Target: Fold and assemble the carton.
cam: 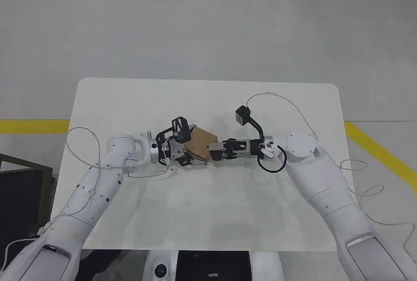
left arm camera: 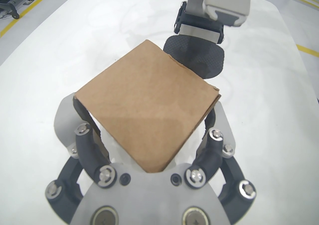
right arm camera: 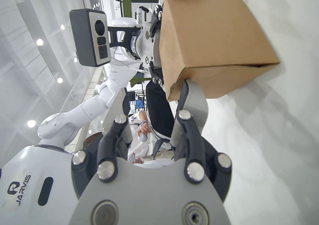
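Left hand [left arm camera: 145,105] open around carton [left arm camera: 147,101] | right hand [right arm camera: 157,94] released, touching its end | mid tabletop [cam: 194,211] | we judge box formed, end seam gaping, closing left

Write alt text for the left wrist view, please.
The left gripper has a brown carton between its two fingers; a white table lies beneath. The right gripper has one black pad at the carton's far edge.
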Robot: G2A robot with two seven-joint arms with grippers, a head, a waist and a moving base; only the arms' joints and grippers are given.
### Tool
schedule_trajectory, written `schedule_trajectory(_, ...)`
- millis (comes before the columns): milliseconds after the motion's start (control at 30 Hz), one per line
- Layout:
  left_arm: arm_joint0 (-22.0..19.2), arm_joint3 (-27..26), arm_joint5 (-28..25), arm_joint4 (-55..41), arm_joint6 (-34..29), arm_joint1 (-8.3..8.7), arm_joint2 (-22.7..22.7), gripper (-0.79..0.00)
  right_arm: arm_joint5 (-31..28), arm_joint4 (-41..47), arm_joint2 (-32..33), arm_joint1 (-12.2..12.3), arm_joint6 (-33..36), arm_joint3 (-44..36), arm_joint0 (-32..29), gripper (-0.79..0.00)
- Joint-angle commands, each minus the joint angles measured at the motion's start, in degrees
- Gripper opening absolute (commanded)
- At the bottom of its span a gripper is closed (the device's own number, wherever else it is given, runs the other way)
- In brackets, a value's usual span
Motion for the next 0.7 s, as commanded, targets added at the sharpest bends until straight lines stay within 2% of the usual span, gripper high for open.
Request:
schedule_trajectory(0, -0.11, 0.11, -0.24, -0.15, 0.02, 0.12, -0.46, 0.0, 0.22, -0.21, 0.56, 0.27, 0.26, -0.59, -0.38, -0.394)
schedule_trajectory(100, 0.0, 0.13, -1.06, -0.15, -0.25, 0.45, -1.41, 0.0, 1.23, -0.71, 1.57, 0.8, 0.72, -1.71, -1.23, -0.222)
schedule_trajectory(200, 0.39, -0.02, -1.9, -0.65, -0.57, 0.88, -2.72, 0.0, 1.97, -1.21, 2.88, 1.4, 0.72, -3.01, -2.3, -0.154)
schedule_trajectory(367, 1.5, -0.36, -2.93, -4.2, -1.85, 1.67, -5.82, 0.0, -0.08, -2.22, 5.44, 2.39, -0.34, -5.72, -4.43, -0.117)
schedule_trajectory(400, 1.7, -0.51, -3.14, -5.47, -2.39, 1.85, -6.64, 0.0, -1.04, -2.55, 5.92, 2.58, -0.41, -6.09, -4.74, -0.08)
schedule_trajectory(433, 1.97, -0.69, -3.51, -6.97, -3.03, 2.05, -7.5, 0.0, -2.07, -2.86, 6.35, 2.75, -0.4, -6.39, -5.0, 0.0)
schedule_trajectory(667, 3.51, -3.77, -5.07, -20.96, -12.12, 3.79, -12.23, 0.0, -11.92, -4.91, 8.68, 3.52, -1.93, -6.19, -5.59, 0.0)
